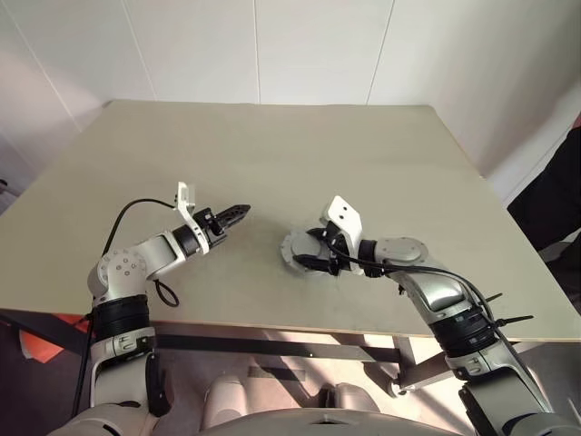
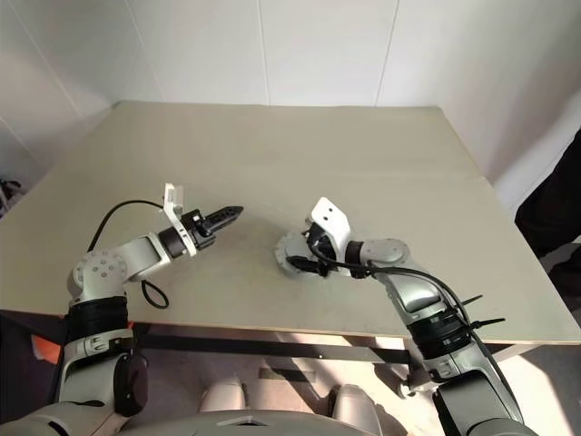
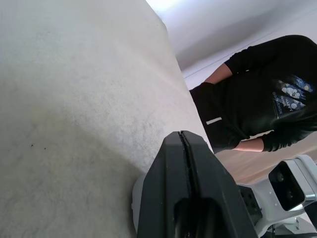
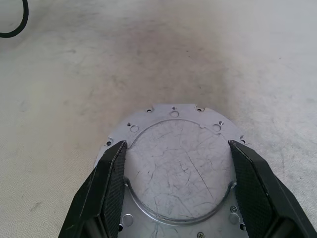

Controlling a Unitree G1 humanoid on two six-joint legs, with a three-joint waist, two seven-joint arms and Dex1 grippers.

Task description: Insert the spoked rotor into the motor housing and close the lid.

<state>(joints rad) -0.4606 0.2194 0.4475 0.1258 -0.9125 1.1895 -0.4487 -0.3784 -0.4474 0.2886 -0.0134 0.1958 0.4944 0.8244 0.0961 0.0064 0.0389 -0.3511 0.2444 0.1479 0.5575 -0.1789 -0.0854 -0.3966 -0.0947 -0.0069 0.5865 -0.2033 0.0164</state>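
A round grey metal disc, the lid (image 4: 178, 168), lies flat on the table with a scratched plain face up and a holed flange around it. My right gripper (image 4: 177, 144) straddles it, and both black fingers (image 4: 111, 183) press against the raised round part. From the head, the lid (image 1: 292, 247) shows just left of that gripper (image 1: 310, 256). The motor housing and the spoked rotor are hidden. My left gripper (image 1: 241, 213) hovers to the left of the lid, apart from it, pointing toward it, shut and empty, with its fingers (image 3: 184, 148) pressed together.
The beige table (image 1: 272, 145) is bare around the two arms. Its front edge (image 1: 272, 320) runs close below them. A person in black (image 3: 257, 99) stands past the table's right side, also seen from the head (image 1: 558, 200). A black cable (image 1: 127, 211) loops off my left arm.
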